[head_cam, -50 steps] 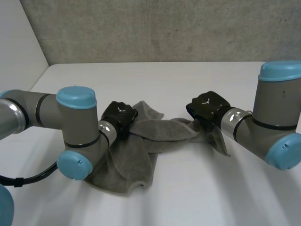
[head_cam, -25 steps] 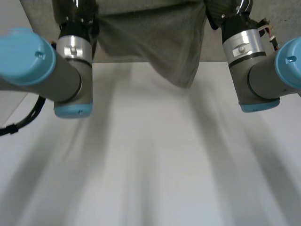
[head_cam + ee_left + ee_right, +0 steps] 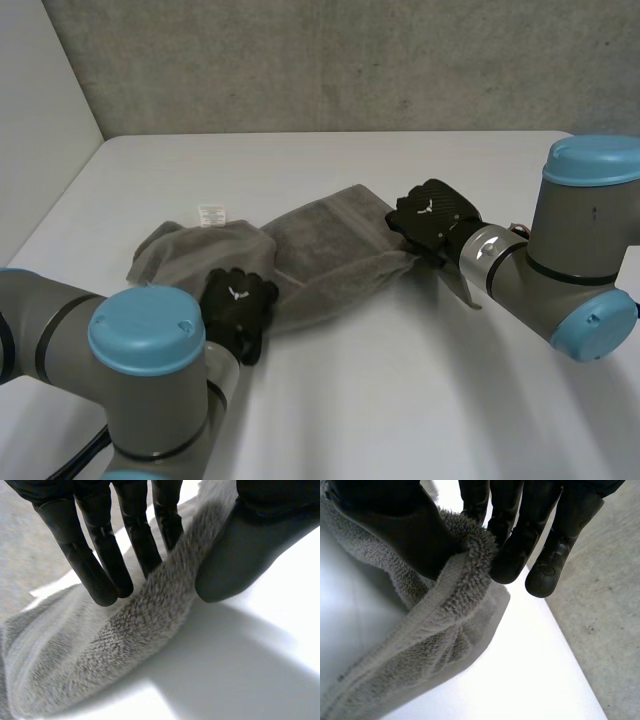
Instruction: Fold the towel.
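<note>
Fingers of the left hand are straight and close together, pressing a rolled edge of the grey towel against the thumb — a pinch, with the cloth running out past the fingertips. Fingers of the right hand do the same, clamping a thick hem fold against the thumb, and a stitched corner hangs just below that pinch.

In the head view the towel lies rumpled on the white table, drawn as a loose band from one pinch to the other. A bunched part with a white tag sits just beyond the left fingertips. Each hand likely holds an edge so the cloth can be spread flat between them before any fold — judging by the slack and twist, it isn't flat yet and no clean fold shows. Next move probably calls for pulling the two pinches apart evenly. The risk is the bunched part staying crumpled, or the thick hem slipping from the right pinch.
</note>
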